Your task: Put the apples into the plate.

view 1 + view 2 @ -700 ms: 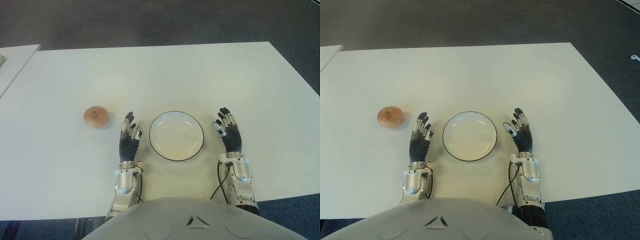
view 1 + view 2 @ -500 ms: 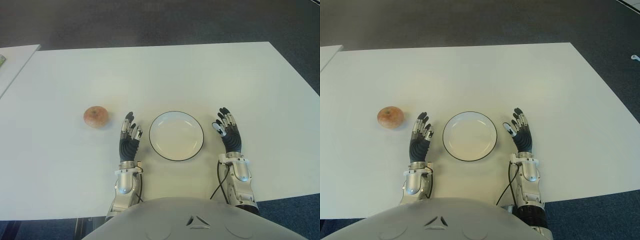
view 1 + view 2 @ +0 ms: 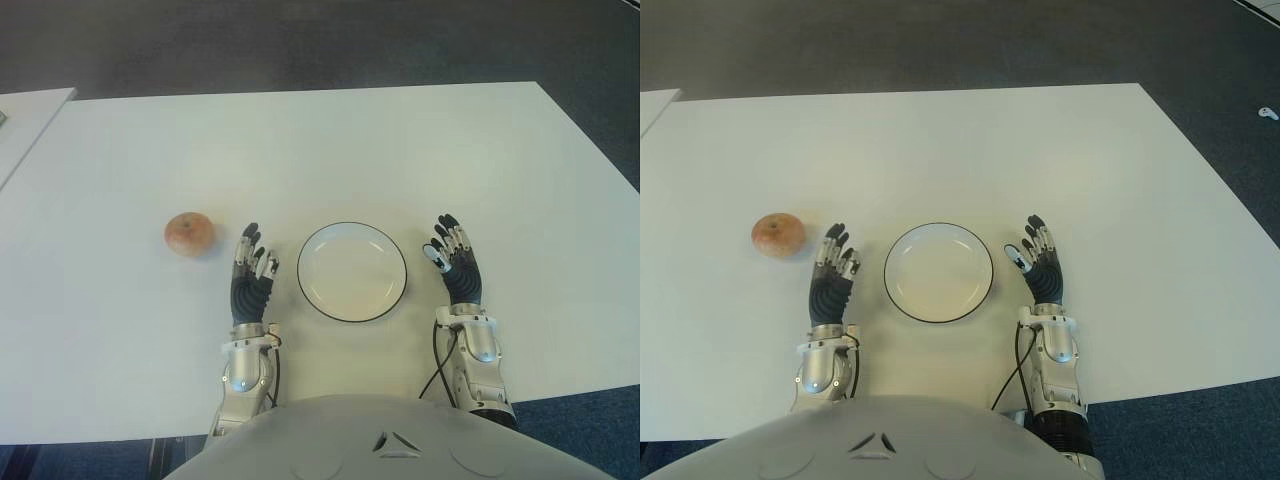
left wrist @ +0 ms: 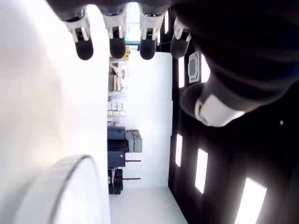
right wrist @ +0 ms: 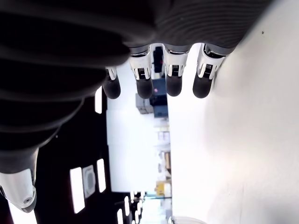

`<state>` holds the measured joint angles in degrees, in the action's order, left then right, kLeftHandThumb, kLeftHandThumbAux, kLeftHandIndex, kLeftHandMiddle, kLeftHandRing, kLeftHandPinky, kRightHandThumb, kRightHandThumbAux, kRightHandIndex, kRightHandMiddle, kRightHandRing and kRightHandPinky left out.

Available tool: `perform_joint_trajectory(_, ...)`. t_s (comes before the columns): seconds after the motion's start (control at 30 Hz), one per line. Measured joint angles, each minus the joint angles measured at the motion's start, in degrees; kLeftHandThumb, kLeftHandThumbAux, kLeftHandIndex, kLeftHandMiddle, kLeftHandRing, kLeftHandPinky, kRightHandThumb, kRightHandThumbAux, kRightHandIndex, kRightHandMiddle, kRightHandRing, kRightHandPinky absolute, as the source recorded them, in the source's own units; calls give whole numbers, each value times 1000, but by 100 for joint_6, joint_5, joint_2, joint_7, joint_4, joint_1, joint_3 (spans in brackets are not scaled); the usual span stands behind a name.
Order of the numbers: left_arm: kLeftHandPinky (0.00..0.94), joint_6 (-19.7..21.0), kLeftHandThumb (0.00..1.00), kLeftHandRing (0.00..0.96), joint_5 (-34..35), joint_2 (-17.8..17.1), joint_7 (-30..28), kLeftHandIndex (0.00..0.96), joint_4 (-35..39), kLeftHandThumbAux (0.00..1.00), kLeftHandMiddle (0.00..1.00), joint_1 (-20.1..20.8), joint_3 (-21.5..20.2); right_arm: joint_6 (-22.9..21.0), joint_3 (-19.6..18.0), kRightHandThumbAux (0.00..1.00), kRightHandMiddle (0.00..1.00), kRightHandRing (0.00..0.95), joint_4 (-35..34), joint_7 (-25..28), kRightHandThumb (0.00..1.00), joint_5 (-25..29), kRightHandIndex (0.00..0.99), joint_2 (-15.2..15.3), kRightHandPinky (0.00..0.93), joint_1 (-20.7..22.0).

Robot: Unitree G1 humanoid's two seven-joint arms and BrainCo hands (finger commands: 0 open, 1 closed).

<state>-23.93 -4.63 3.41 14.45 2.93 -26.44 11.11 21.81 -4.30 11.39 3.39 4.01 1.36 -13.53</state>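
**Left hand by the apple, plate bare**

Flanking the plate [image 3: 352,271], the two hands sit near the table's [image 3: 330,140] front edge, one to each side, a layout that leaves either free to work toward the middle. The left hand [image 3: 250,277] shows between plate and apple [image 3: 189,233], with its fingertips just short of the fruit; from here it is the natural one to make the reach, since the apple is on its side and the plate is next to it on the other. Its fingers are extended and slightly spread, holding nothing, and its wrist view shows four dark tips in a row with the thumb set apart. The right hand [image 3: 455,265] shows just right of the plate, fingers likewise straight and empty.

The apple lies on the bare table, well left of the plate and apart from it. It is the only one in view. It is round and squat, a mottled red-orange with paler patches and a dimple on top. Being smooth and round, it could probably roll if nudged from one side, so a grasp from above or around looks safer than a push.

The plate is a shallow white disc with a thin dark rim, glossy and bare inside. The table is matt white and flat. The hands have dark ribbed fingers with silvery joints and metallic wrists, cables trailing back.
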Motion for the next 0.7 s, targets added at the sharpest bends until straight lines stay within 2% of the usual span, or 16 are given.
perform_joint_trajectory(0.07, 2, 293, 50, 0, -182, -1, 26, 56, 343, 597, 32, -13, 18, 0, 2, 578, 0, 0, 16, -19, 164, -14, 0, -7, 0, 11)
perform_joint_trajectory(0.17, 17, 697, 79, 2, -880, -24, 191, 41, 771, 565, 26, 39, -54, 26, 10, 581, 0, 0, 44, -40, 168, -33, 0, -18, 0, 35)
perform_joint_trajectory(0.33, 56, 1111, 113, 18, -1959, -166, 359, 38, 1313, 492, 27, 263, -203, 95, 12, 586, 0, 0, 69, -49, 163, -34, 0, -14, 0, 89)
perform_joint_trajectory(0.5, 55, 1625, 179, 21, -3130, -524, 330, 55, 1839, 438, 29, 472, -392, 162, 19, 601, 0, 0, 118, -47, 156, -34, 0, -5, 0, 128)
perform_joint_trajectory(0.7, 41, 2425, 274, 10, -4483, -1144, -223, 76, 2265, 373, 24, 840, -653, 172, 34, 618, 0, 0, 238, 19, 147, -27, 0, 10, 0, 183)
